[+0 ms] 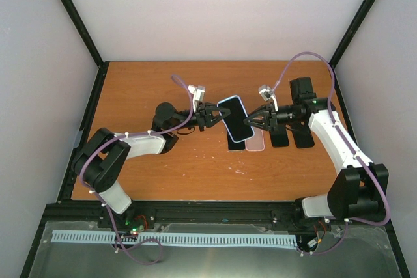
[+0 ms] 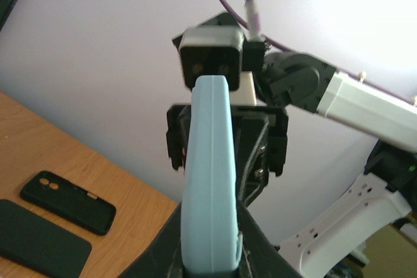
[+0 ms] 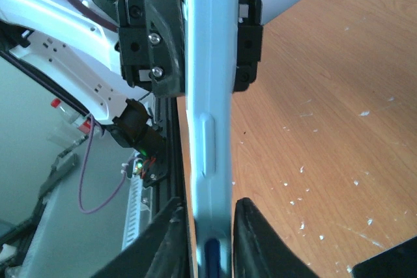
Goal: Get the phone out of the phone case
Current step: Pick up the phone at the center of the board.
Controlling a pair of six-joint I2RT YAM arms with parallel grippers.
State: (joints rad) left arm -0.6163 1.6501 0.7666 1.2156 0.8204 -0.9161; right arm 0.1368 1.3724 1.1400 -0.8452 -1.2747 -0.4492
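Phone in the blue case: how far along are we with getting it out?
Done: the phone is up off the table, held by the left arm. In hand: the left gripper clamps one end of the blue case, and the right gripper is open around the opposite end. Left: the dark screen sits framed by the case rim, so separation has not begun.

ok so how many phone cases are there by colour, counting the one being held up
light blue case: 1, held off the table
pink case: 1
black cases: 3, one partly hidden under the held one
total: 5
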